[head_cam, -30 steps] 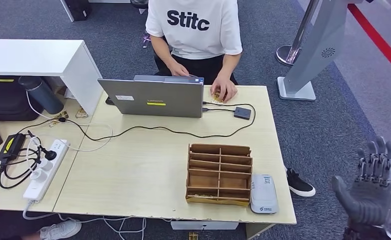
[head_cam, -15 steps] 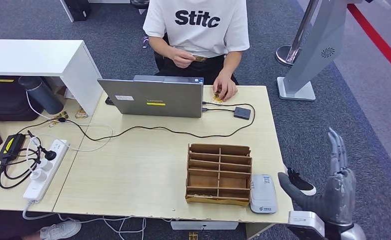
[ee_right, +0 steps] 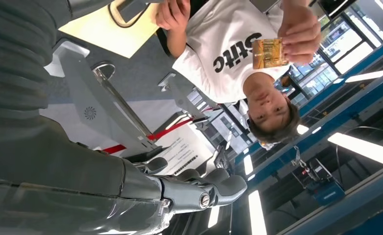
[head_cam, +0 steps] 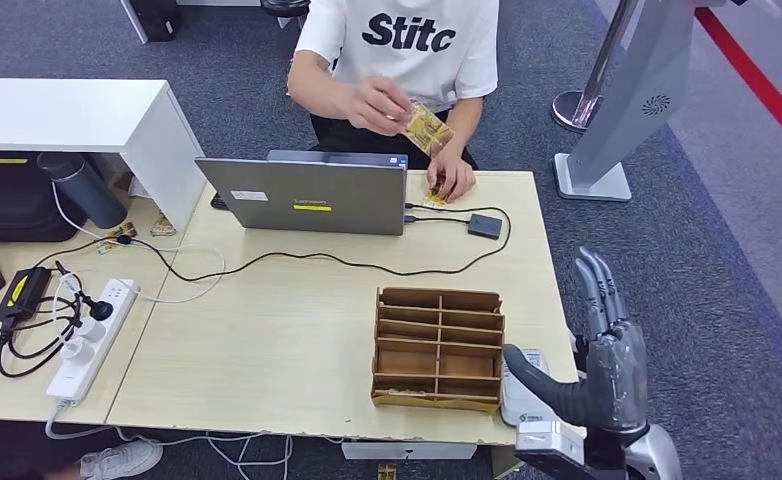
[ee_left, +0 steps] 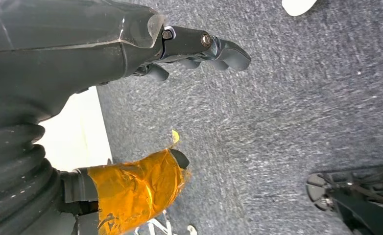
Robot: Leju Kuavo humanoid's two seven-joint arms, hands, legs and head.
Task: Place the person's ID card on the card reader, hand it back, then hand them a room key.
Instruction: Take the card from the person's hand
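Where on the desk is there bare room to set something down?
The widest bare patch lies between the laptop with its black cable, the power strip and the wooden organizer. The left end is crowded with plugs and wires; the right hand hangs over the card reader.

Counted on and by the desk: one laptop, one wooden organizer, one card reader, one power strip, one bottle, one person who held one card.
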